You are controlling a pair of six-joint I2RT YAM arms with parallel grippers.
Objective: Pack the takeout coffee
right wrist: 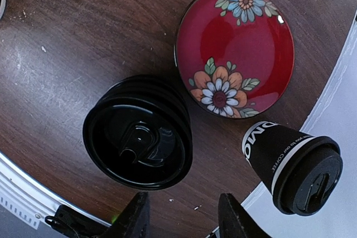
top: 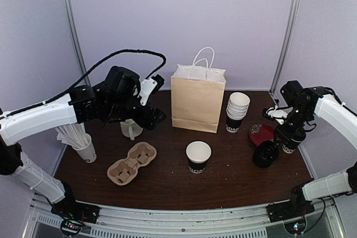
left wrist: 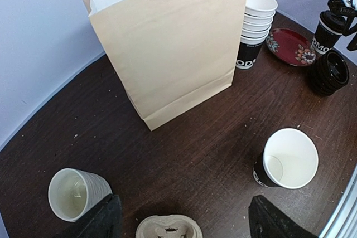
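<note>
Right claw point(right wrist: 184, 209): fingers spread, only bare table point(right wrist: 67, 54) showing between them, gripping nothing.
Lidded cup point(right wrist: 290, 165): stands upright, long axis vertical, black lid on top, white lettering on its side. It is just off the right claw's right finger, outside the gap.
Lid stack point(right wrist: 139, 132): black lids, ahead of the right claw's left finger and just beside the lidded cup.
Red plate point(right wrist: 234, 48): flowered, farther ahead of the right claw, beyond cup and lids.
Left claw point(left wrist: 185, 202): fingers wide apart, nothing between them, held above the table.
Open cup point(left wrist: 287, 160): upright, long axis vertical, mouth up, white inside, no lid. It is ahead of the left claw's right finger, apart from it.
Paper bag point(left wrist: 167, 54): upright, mouth open upward, straight ahead of the left claw.
Cup carrier point(left wrist: 170, 228): pulp, under the left claw, between its fingers.
White mug point(left wrist: 75, 193): near the outer side of the left claw's left finger.
</note>
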